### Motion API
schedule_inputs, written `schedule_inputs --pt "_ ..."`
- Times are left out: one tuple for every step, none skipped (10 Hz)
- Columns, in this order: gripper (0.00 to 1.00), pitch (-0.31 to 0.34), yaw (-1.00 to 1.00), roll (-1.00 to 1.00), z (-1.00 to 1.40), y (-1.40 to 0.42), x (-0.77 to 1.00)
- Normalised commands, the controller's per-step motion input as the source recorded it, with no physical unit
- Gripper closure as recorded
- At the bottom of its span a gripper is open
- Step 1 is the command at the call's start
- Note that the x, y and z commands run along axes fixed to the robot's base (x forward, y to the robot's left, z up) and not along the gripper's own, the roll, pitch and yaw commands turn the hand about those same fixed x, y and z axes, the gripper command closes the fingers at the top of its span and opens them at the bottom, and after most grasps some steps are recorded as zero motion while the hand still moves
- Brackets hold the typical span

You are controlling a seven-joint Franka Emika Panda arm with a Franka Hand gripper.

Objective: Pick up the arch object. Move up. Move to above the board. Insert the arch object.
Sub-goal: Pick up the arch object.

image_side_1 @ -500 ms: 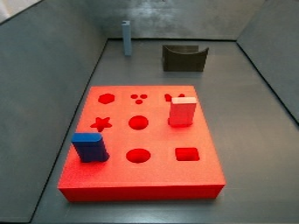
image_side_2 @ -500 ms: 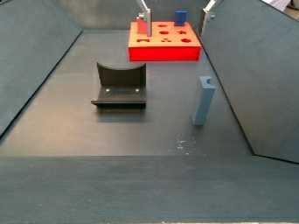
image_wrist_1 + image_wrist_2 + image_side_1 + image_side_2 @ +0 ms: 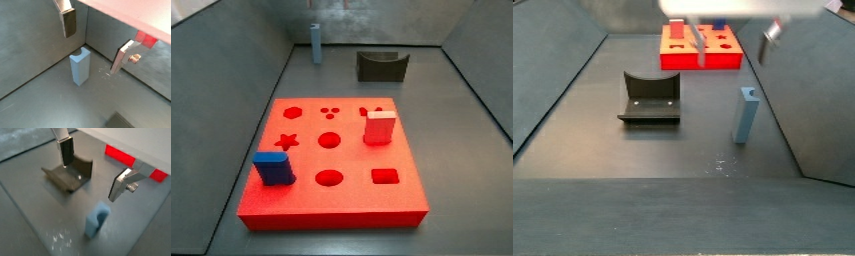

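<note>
The gripper (image 3: pixel 731 47) is cut off by the upper edge in a side view and looks blurred, hiding part of the board (image 3: pixel 684 60). In a wrist view the light blue block (image 3: pixel 97 225) is blurred.

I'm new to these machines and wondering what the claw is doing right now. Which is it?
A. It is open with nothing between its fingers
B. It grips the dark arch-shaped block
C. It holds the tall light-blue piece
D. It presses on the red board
A. In both wrist views the gripper hangs open above the floor, its fingers bare; the arch object and the light-blue piece stand untouched below.
</note>
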Motion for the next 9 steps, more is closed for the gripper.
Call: schedule_inputs --pt "0.0 -0.24 0.0 -0.08 -0.77 0.3 -0.65" --pt "0.0 -0.266 0.0 -0.09 -0.69 0.22 -0.57" --pt "0.0 -0.206 0.0 -0.12 -0.46 0.0 -0.06" --pt "0.0 -0.1 0.0 -0.1 -0.4 -0.09 0.0" --pt "0.0 -0.087 0.0 -0.12 -0.41 -0.07 0.01" --pt "0.0 -0.061 0.0 -0.14 -0.53 0.0 0.07" --pt "0.0 -0.08 0.0 -0.09 -0.51 0.02 0.0" --pt "0.0 -0.106 0.0 -0.1 -0.35 0.0 -0.01" --pt "0.0 -0.119 0.0 -0.1 -0.31 0.01 -0.04"
